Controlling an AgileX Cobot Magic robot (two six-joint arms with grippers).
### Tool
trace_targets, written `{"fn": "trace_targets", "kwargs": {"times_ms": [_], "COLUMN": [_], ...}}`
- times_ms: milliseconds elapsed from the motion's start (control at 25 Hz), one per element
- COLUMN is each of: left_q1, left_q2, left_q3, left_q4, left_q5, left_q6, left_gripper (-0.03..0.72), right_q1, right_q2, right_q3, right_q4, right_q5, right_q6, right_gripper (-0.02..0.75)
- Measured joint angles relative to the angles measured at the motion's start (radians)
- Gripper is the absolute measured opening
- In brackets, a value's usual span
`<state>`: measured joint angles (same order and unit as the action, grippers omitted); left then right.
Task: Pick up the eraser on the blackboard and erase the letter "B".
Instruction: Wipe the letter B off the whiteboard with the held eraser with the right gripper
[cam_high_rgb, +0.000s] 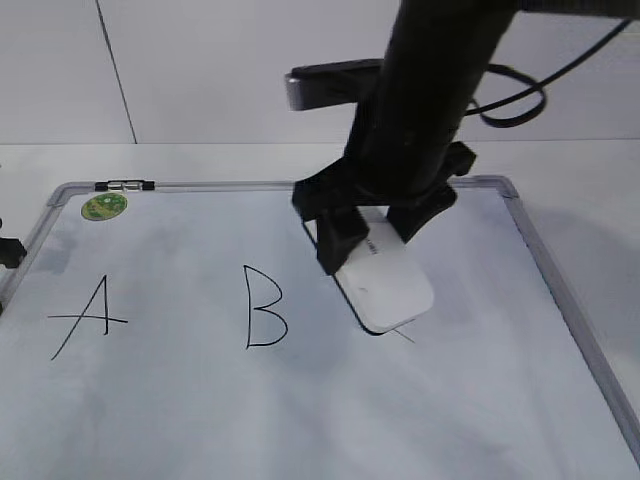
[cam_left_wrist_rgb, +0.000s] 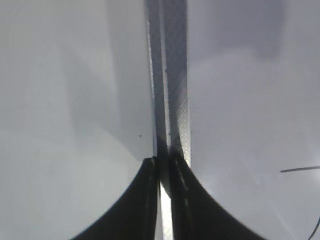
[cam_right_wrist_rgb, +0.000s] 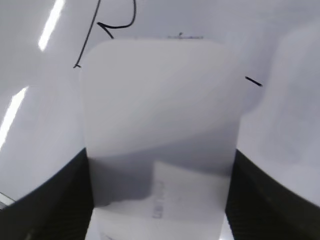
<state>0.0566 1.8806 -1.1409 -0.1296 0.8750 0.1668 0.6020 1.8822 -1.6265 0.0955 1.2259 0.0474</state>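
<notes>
My right gripper (cam_high_rgb: 372, 237) is shut on the white eraser (cam_high_rgb: 385, 285), fingers on its two long sides, and holds it flat at the blackboard (cam_high_rgb: 330, 410), just right of the letter "B" (cam_high_rgb: 265, 307). In the right wrist view the eraser (cam_right_wrist_rgb: 160, 115) fills the space between the jaws (cam_right_wrist_rgb: 159, 200), with part of the "B" (cam_right_wrist_rgb: 112, 20) beyond its far left corner. The "B" is whole. The eraser hides most of a third letter; one short stroke (cam_high_rgb: 402, 336) shows. My left gripper (cam_left_wrist_rgb: 164, 175) is shut on the board's grey frame (cam_left_wrist_rgb: 175, 100).
The letter "A" (cam_high_rgb: 90, 317) is on the board's left, a green sticker (cam_high_rgb: 104, 207) at its far left corner. The board lies on a white table (cam_high_rgb: 580, 170). A black cable (cam_high_rgb: 520, 100) loops behind the right arm.
</notes>
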Motion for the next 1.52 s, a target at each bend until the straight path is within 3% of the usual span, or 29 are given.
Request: {"fn": "trace_targets", "kwargs": {"times_ms": [320, 800, 1520], "left_q1": [0.0, 0.0, 0.0], "left_q2": [0.0, 0.0, 0.0], "left_q3": [0.0, 0.0, 0.0], "left_q4": [-0.002, -0.008, -0.016], "left_q5": [0.008, 0.047, 0.053], "left_q6": [0.0, 0.0, 0.0], "left_gripper": [0.034, 0.034, 0.034], "right_q1": [0.066, 0.172, 0.176], "right_q2": [0.189, 0.326, 0.414], "right_q3": [-0.169, -0.296, -0.316], "right_q4": [-0.002, -0.04, -0.06], "right_q5": [0.0, 0.0, 0.0], "right_q6": [-0.11, -0.482, -0.502], "right_gripper": [0.52, 0.52, 0.519]}}
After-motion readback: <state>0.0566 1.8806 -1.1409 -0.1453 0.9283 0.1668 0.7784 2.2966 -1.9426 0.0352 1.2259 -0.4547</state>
